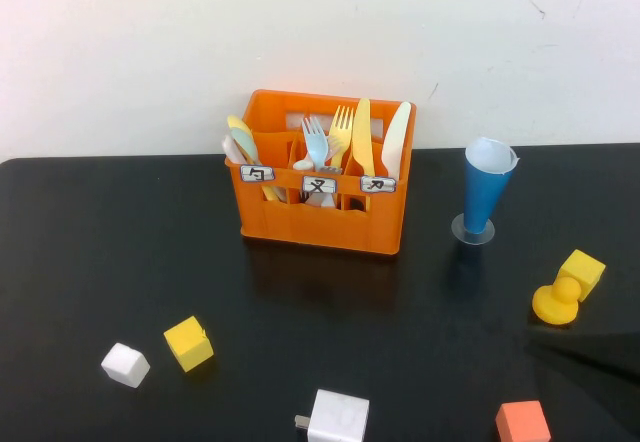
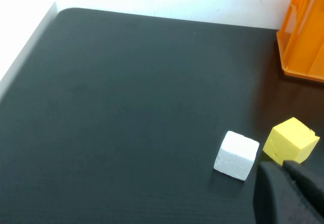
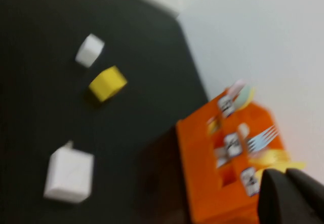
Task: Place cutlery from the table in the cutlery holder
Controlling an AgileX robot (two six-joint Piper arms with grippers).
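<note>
**Cutlery all standing in the crate**

The mint spoon (image 1: 240,140) stands in the left compartment of the orange holder (image 1: 325,217), the blue fork (image 1: 316,142) in the middle: light, stiff, slick plastic, best pinched at the handle. No cutlery lies on the black desk (image 1: 90,262). Right hand (image 3: 291,196) clenched, empty, well to the right of the holder; left hand (image 2: 286,191) near the yellow cube (image 2: 292,140), state unclear.

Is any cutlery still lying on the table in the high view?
No: the fork and spoon stand in the crate; only blocks, a cup, a yellow toy and a charger sit on the table.
</note>
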